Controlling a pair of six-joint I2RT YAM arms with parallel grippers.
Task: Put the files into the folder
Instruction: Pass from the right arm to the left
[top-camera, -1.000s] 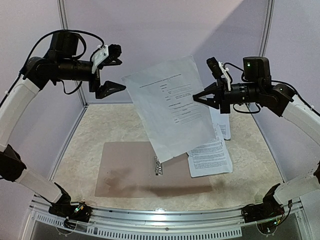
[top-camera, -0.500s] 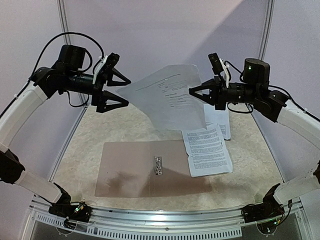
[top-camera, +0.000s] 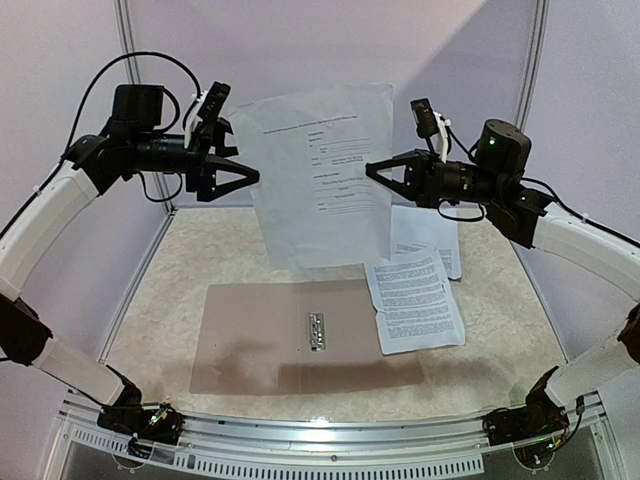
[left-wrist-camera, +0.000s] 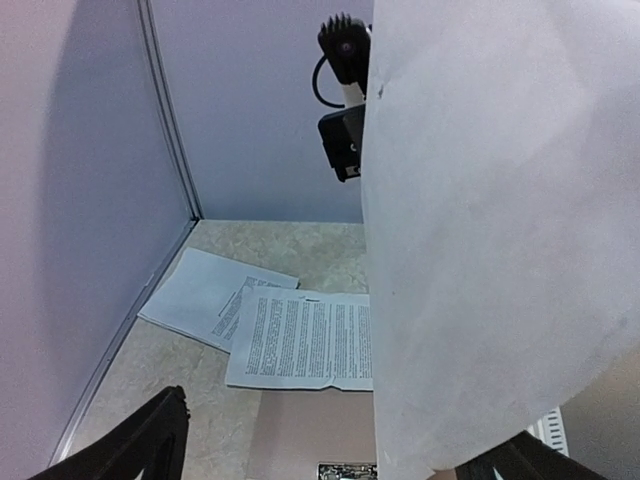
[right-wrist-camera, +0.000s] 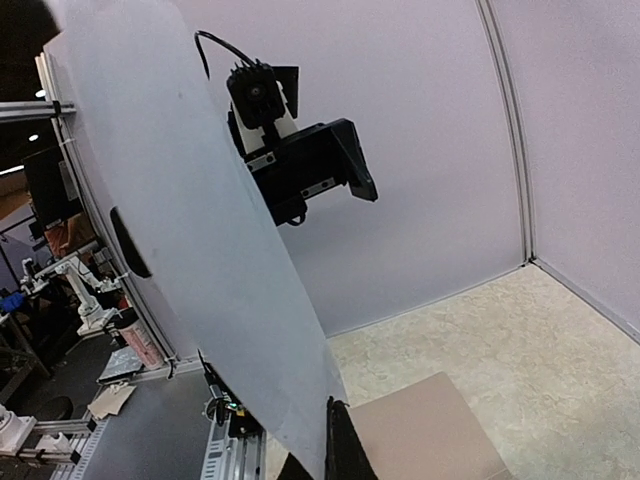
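Observation:
My right gripper (top-camera: 372, 172) is shut on the right edge of one white printed file (top-camera: 320, 170) and holds it upright, high above the table. In the right wrist view the sheet (right-wrist-camera: 200, 250) covers one finger of the right gripper (right-wrist-camera: 330, 450). My left gripper (top-camera: 240, 160) is open at the sheet's left edge. In the left wrist view the sheet (left-wrist-camera: 480, 230) hangs between the left gripper's (left-wrist-camera: 330, 450) spread fingers. The tan folder (top-camera: 260, 340) lies open and flat below, its metal clip (top-camera: 317, 330) on the spine. Two more files (top-camera: 415, 300) (top-camera: 425, 235) lie to its right.
Pale purple walls close in the back and both sides of the beige stone-patterned table (top-camera: 160, 300). The metal rail (top-camera: 330, 435) runs along the near edge between the arm bases. The lying files also show in the left wrist view (left-wrist-camera: 300, 340).
My right gripper has lifted and swung the sheet from tilted to upright and moved it left. My left gripper has moved right, up to the sheet's left edge, and stays open.

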